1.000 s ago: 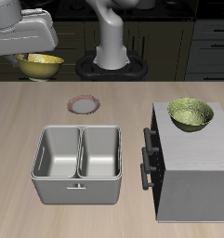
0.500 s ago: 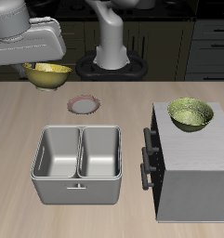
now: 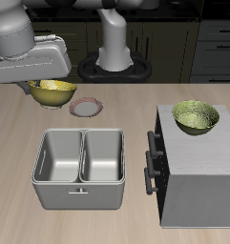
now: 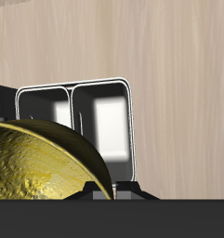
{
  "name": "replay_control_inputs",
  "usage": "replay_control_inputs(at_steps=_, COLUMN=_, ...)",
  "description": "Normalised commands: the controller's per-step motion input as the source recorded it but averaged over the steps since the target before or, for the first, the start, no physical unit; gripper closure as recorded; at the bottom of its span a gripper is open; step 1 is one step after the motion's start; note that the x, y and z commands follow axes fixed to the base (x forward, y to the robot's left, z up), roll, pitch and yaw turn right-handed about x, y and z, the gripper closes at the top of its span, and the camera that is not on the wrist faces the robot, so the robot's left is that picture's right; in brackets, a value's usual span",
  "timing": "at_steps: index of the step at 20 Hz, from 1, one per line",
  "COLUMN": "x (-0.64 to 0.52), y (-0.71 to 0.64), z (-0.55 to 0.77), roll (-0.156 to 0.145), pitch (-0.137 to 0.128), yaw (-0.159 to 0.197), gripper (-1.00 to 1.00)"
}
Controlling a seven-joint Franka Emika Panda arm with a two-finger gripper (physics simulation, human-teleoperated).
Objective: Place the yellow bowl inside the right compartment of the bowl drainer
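The yellow bowl [image 3: 52,92] hangs above the table behind the bowl drainer [image 3: 78,187], with my gripper [image 3: 40,87] shut on its rim. It is still farther back than the tub and higher than its rim. In the wrist view the yellow bowl [image 4: 34,177] fills the space beside my gripper [image 4: 109,193], and the bowl drainer [image 4: 130,121] lies beyond with both wells empty. The right compartment [image 3: 103,155] is the well nearer the grey cabinet. My fingertips are mostly hidden by the gripper body in the exterior view.
A small round pinkish dish [image 3: 85,108] lies on the table just behind the drainer, close to the hanging bowl. A big grey cabinet [image 3: 198,181] with black handles [image 3: 153,162] stands beside the drainer, and a greenish-yellow bowl [image 3: 196,116] sits on top of it.
My gripper has carried the yellow bowl lower and closer to the drainer and the pinkish dish. Everything else has stayed put.
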Motion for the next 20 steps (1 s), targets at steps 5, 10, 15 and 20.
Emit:
replay_control_inputs(at_steps=5, x=0.05, y=-0.01, z=-0.14, roll=0.010, pitch=0.020, yaw=-0.002, gripper=1.00)
replay_control_inputs(at_steps=10, x=0.01, y=-0.10, z=-0.14, roll=-0.007, pitch=0.019, yaw=-0.011, gripper=1.00)
replay_control_inputs(at_steps=15, x=0.04, y=-0.08, z=-0.20, roll=0.007, pitch=0.027, yaw=-0.016, gripper=1.00)
replay_control_inputs(at_steps=20, x=0.06, y=0.04, z=-0.21, roll=0.020, pitch=0.032, yaw=-0.023, gripper=1.00)
